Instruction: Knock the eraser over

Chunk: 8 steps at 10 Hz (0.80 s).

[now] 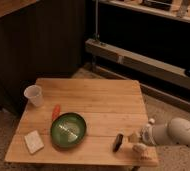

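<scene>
Wooden table (95, 102), contents given relative to the green bowl (68, 130). A pale flat block (34, 141) is lying to its left; a white plastic cup (34, 95) is standing up-left; an orange item (56, 111) is touching its upper-left rim. The black eraser (118, 142) is sitting to its right. Further right, the gripper (137, 142) is hovering at the table's edge, just beside the eraser.

A single camera is looking down at an angle from a raised position in front of the bench (95, 100), at moderate range, framing its whole top. The gripper (137, 141) is entering from the lower right, by the eraser (118, 142).
</scene>
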Tool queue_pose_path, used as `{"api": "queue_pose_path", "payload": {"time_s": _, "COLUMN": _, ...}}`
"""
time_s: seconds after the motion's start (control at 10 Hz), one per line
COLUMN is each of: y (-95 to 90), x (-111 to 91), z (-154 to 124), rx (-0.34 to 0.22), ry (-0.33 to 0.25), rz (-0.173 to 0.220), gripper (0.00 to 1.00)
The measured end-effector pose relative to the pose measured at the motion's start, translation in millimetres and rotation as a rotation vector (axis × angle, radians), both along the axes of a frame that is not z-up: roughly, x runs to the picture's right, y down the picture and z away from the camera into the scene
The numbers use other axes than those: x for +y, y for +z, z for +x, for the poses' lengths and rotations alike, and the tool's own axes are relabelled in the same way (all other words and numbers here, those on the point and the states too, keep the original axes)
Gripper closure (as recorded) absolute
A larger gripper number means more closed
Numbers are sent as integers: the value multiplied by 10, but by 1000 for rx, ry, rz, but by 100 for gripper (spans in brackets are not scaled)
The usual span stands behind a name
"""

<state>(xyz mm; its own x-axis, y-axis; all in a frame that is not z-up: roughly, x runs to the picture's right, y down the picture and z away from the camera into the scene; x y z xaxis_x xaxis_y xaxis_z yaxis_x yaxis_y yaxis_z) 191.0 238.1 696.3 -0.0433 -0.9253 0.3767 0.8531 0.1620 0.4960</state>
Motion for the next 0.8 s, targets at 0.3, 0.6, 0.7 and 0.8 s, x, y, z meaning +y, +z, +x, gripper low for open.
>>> {"api": "queue_pose_path", "payload": {"time_s": 0.3, "y": 94, "x": 45, "z": -79, "rx": -5, "ry": -5, "rz": 7, "gripper": 87}}
{"api": "queue_pose_path", "payload": {"time_s": 0.6, "y": 77, "x": -8, "z": -123, "rx": -4, "ry": -5, "rz": 14, "gripper": 87}}
{"api": "queue_pose_path", "payload": {"time_s": 0.7, "y": 99, "x": -28, "z": -162, "rx": -6, "ry": -6, "rz": 15, "gripper": 87}}
{"api": "queue_pose_path", "payload": {"time_s": 0.8, "y": 124, "x": -33, "z": -202, "rx": -9, "ry": -8, "rz": 16, "gripper": 87}}
